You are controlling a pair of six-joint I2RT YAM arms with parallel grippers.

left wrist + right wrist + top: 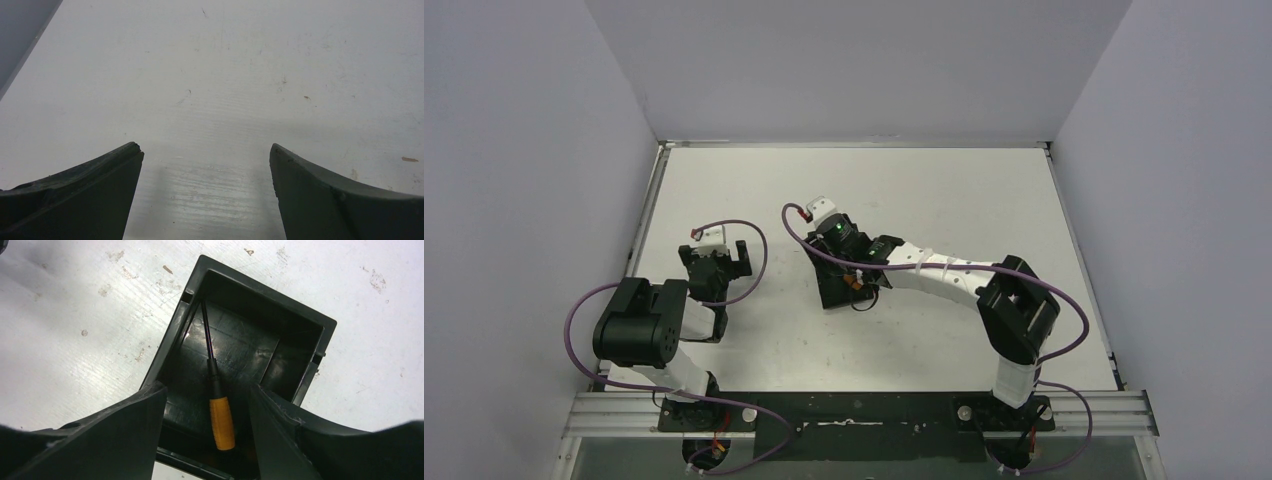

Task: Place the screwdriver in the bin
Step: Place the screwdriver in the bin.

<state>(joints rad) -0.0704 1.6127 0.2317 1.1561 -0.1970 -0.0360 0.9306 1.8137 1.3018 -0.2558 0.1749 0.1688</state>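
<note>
Here the screwdriver (221,422) lies inside the bin (280,315), on its dark floor. The orange handle is at the near end of the bin, and the thin black shaft runs away from the camera toward the far left corner, where its tip meets the wall.

The right gripper (207,390) hangs directly over the near part of the bin, with its jaws partly apart. In the right wrist view the handle sits in the gap between the two fingers (125,435). There is a dark space on each side of the handle, so neither finger touches it, and the gripper holds nothing. The handle is a little nearer to the finger on the right of this view than to the other one.

From the top camera, the right arm reaches across to the middle of the table (944,200), and its gripper covers most of the bin; only a small spot of orange shows there.

The left gripper (205,150) is well apart from the bin, on the left side of the table. Its jaws are wide, and only the bare white surface shows between them.
</note>
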